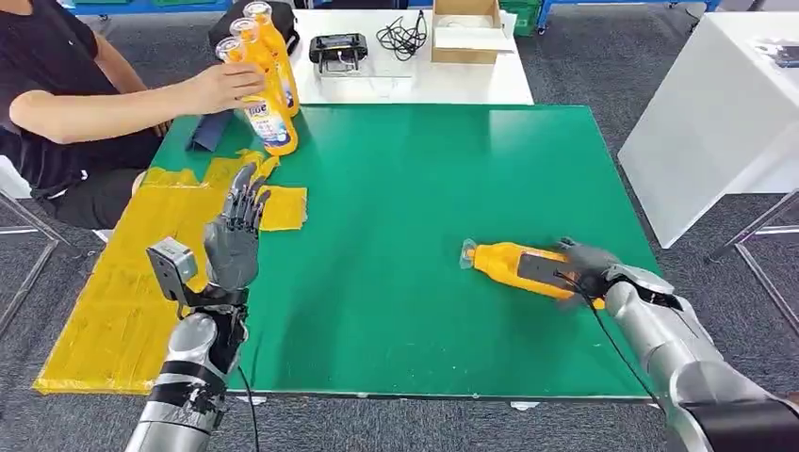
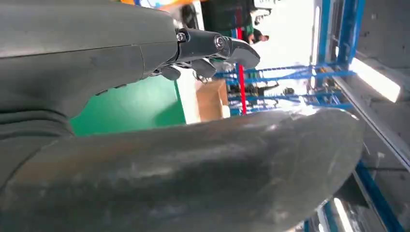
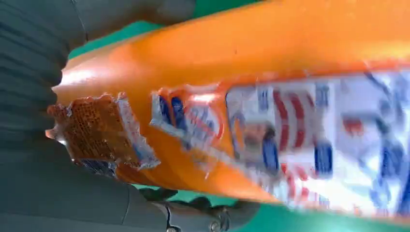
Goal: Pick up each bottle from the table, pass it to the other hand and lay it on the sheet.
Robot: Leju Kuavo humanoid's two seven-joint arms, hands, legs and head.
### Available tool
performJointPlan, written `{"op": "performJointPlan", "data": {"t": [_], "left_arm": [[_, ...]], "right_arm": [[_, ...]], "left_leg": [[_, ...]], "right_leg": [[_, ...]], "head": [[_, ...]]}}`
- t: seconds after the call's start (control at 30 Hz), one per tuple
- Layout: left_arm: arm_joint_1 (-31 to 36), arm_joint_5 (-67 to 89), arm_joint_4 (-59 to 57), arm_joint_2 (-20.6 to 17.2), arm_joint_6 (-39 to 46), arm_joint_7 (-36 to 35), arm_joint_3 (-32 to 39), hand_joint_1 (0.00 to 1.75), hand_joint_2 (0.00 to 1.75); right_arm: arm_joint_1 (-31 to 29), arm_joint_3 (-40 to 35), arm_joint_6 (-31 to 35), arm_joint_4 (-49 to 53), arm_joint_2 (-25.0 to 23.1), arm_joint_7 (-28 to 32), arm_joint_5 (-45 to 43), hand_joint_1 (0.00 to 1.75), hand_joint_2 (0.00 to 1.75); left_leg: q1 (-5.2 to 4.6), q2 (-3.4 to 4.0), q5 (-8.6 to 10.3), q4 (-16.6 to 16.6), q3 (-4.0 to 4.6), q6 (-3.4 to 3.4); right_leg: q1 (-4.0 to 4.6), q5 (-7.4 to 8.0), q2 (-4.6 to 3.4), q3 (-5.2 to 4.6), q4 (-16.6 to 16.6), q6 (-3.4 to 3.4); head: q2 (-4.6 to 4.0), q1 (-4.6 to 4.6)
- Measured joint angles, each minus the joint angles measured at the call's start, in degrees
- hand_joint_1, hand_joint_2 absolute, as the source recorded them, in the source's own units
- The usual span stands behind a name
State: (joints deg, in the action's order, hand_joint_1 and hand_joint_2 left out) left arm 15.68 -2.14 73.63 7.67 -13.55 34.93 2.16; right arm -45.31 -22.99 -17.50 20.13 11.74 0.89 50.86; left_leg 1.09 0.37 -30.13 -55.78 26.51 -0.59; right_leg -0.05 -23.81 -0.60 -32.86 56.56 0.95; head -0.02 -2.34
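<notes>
The right hand (image 1: 586,268) lies low over the near right part of the green table (image 1: 424,179), its open fingers on either side of the base end of an orange bottle (image 1: 516,265). That bottle lies on its side on the green surface, its clear cap pointing left, toward the middle of the table. In the right wrist view the bottle's orange body and its blurred white, red and blue label sit close against the hand (image 3: 43,116), with dark fingers (image 3: 203,215) open on either side of the bottle, not closed on it.

The left hand (image 1: 236,235) is raised upright over the near left part of the table, fingers pointing up and spread, holding nothing. It stands just at the edge where the green surface meets the yellow sheet (image 1: 122,282). In the left wrist view the thumb and the dark fingertips (image 2: 232,48) are apart with empty space between them.

The yellow sheet runs along the left side of the table, from the near corner toward the far left, with a flap reaching onto the green.

At the far left corner a seated person's hand (image 1: 226,87) rests on a group of upright orange bottles (image 1: 267,75) with clear caps. A dark blue flat item (image 1: 209,130) lies beside them.

Beyond the green table, a white table (image 1: 415,80) carries a black device (image 1: 337,49), a coiled black cable (image 1: 403,38) and an open cardboard box (image 1: 466,33). Another white table (image 1: 716,122) stands to the right.
</notes>
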Motion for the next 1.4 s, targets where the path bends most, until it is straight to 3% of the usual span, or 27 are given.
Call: {"op": "performJointPlan", "data": {"t": [0.17, 0.3, 0.4, 0.57, 0.73, 0.83, 1.03, 1.07, 1.27, 1.4], "left_arm": [[2.38, -0.63, -3.74, 0.83, 0.92, 0.50, -3.96, 0.00, 0.00], [3.74, -2.62, -5.68, 0.87, 1.03, 0.59, -5.46, 0.00, 0.00], [3.63, -3.17, -5.20, 0.81, 1.56, 0.06, -5.64, 0.00, 0.00], [2.91, -3.19, -4.09, 0.57, 2.10, -0.11, -5.68, 0.00, 0.00], [0.99, -1.92, -4.00, 0.15, 0.37, -0.13, -5.05, 0.00, 0.00], [-0.44, -0.94, -3.98, 0.20, -0.56, -0.15, -4.55, 0.00, 0.00], [-2.58, -2.60, -3.76, 0.55, -2.81, -1.90, -3.43, 0.00, 0.00], [-3.00, -3.37, -3.54, 0.72, -3.54, -2.85, -3.30, 0.00, 1.75], [-5.04, -6.80, -3.06, 2.38, -5.77, -5.51, -2.99, 0.00, 1.75], [-6.99, -7.47, -0.67, 3.56, -5.59, -7.15, -4.11, 0.00, 1.75]], "right_arm": [[3.55, -0.26, -1.63, -0.30, 3.76, 2.13, -2.14, 1.75, 1.75], [5.00, -0.24, -0.47, -0.44, 4.15, 1.69, -3.54, 1.75, 1.75], [6.02, 0.88, 3.86, -0.30, 3.93, 1.93, -6.45, 1.75, 1.75], [7.41, 3.57, 9.61, 0.09, 2.44, 4.64, -10.04, 1.75, 1.75], [10.41, 9.84, 17.43, 2.69, -2.52, 16.93, -20.20, 1.75, 1.75], [13.45, 13.70, 16.84, 6.81, -6.07, 21.84, -25.22, 1.75, 1.75], [17.71, 16.70, 15.14, 14.77, -11.23, 23.74, -26.86, 1.75, 1.75], [18.59, 16.70, 14.98, 16.07, -11.98, 23.72, -26.64, 1.75, 1.75], [24.37, 14.14, 16.95, 25.04, -19.02, 25.47, -26.69, 1.75, 1.75], [27.41, 9.59, 17.21, 32.71, -22.67, 23.56, -27.47, 1.75, 1.75]], "left_leg": [[0.41, -0.78, -0.28, 0.11, -1.06, 0.12], [0.65, -0.59, -0.83, 0.17, -2.29, 0.19], [0.63, -0.59, -0.82, 0.15, -2.33, 0.30], [0.47, -0.44, -0.67, 0.12, -2.13, 0.47], [0.53, 0.47, -0.82, 0.15, -2.11, 0.44], [0.53, 0.42, -0.80, 0.15, -1.94, 0.42], [0.53, 0.09, -0.56, 0.13, -1.32, 0.30], [0.52, 0.09, -0.56, 0.13, -1.25, 0.30], [0.52, 0.08, -0.56, 0.12, -0.78, 0.29], [0.50, 0.10, -0.56, 0.12, -0.54, 0.29]], "right_leg": [[0.60, -0.41, 0.70, 1.11, -0.61, 0.18], [0.86, -0.68, 0.62, 2.42, -0.91, 0.23], [0.74, -0.62, 0.63, 3.29, -1.00, 0.27], [0.54, -0.41, 0.47, 3.06, -0.99, 0.55], [0.53, -0.39, -0.41, 2.81, -0.97, 0.55], [0.53, -0.39, -0.41, 2.53, -0.86, 0.55], [0.52, -0.39, -0.05, 1.91, -0.62, 0.54], [0.52, -0.39, -0.05, 1.85, -0.61, 0.54], [0.50, -0.41, -0.05, 1.29, -0.50, 0.54], [0.51, -0.41, -0.05, 1.00, -0.47, 0.54]], "head": [[0.00, 0.04], [0.00, 0.04], [0.00, 0.04], [0.00, 0.02], [0.00, 0.00], [0.00, 0.00], [0.00, -0.04], [0.00, 0.00], [0.00, 0.00], [0.00, -0.02]]}}
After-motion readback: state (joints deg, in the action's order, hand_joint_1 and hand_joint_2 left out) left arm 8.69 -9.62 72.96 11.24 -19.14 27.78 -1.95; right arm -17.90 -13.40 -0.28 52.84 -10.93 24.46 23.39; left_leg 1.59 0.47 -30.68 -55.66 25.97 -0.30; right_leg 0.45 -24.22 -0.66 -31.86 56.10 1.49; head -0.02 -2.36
